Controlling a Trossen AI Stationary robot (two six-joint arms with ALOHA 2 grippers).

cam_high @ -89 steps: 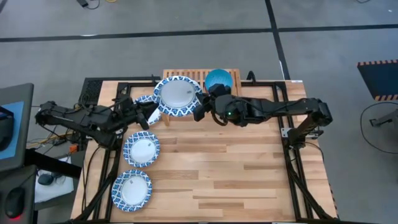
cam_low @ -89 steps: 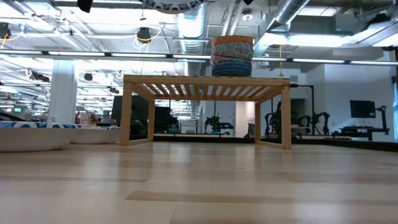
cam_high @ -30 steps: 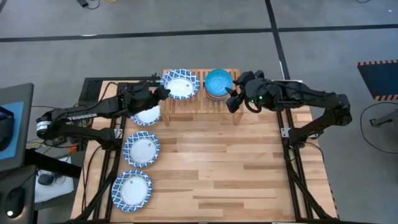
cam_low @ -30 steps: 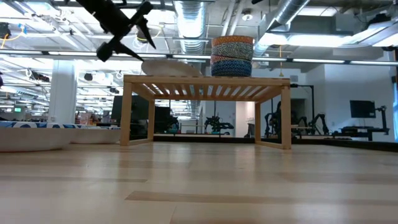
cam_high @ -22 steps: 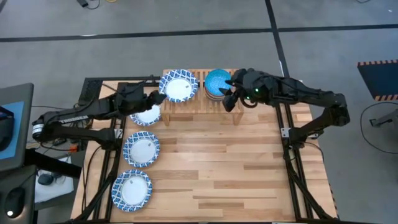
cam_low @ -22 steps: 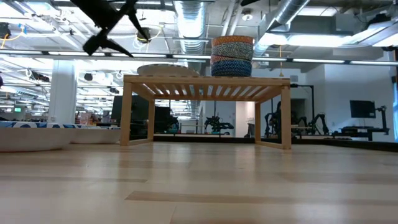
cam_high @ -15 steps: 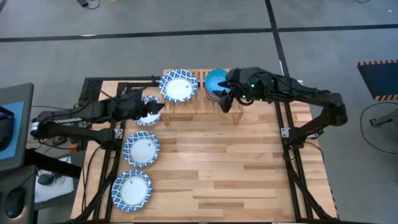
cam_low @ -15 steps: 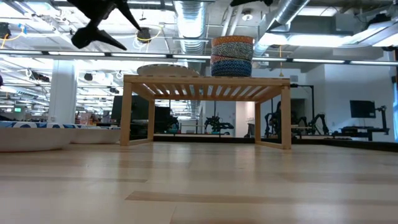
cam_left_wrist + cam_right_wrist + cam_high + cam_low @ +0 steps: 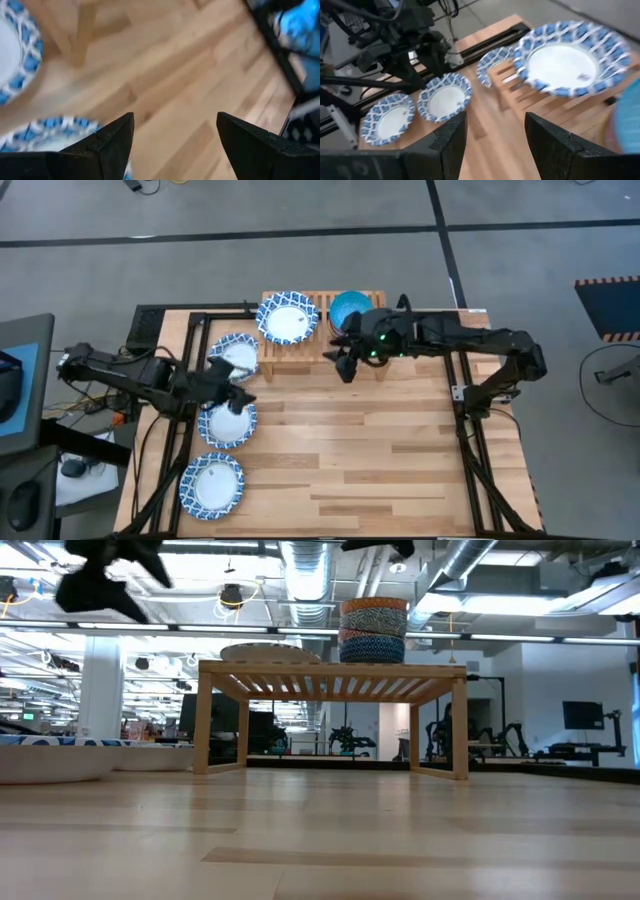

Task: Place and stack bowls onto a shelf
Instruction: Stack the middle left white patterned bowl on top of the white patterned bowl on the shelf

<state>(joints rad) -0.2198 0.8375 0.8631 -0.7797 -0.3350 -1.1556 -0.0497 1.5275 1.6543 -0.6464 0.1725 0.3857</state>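
I've got the left end effector [image 9: 236, 393] hanging over the middle shallow blue-and-white patterned dish [image 9: 227, 421] on the plank counter [image 9: 380, 470], fingers spread wide w/ nothing between them. The right end effector [image 9: 344, 364] sits at the front edge of the low light-wood slatted shelf [image 9: 300, 352], about half open and empty.

On the shelf: one wide patterned dish w/ white centre [image 9: 288, 317], and beside it the stack of small round bowls, bright blue on top [image 9: 351, 308]. Three more dishes wait on the counter: one just beside the shelf [image 9: 235, 353], the middle one, and the nearest [image 9: 211, 484].

Risks as I judge them: these dishes look glazed, smooth, w/ thin sloping rims, so a pinch on the rim could slip or tip the dish. Slat gaps could catch a rim and leave it tilted. The bowl stack is tall and narrow in the low view [image 9: 374, 631]; the right arm is close enough to knock it. Both arms near the shelf could foul each other.
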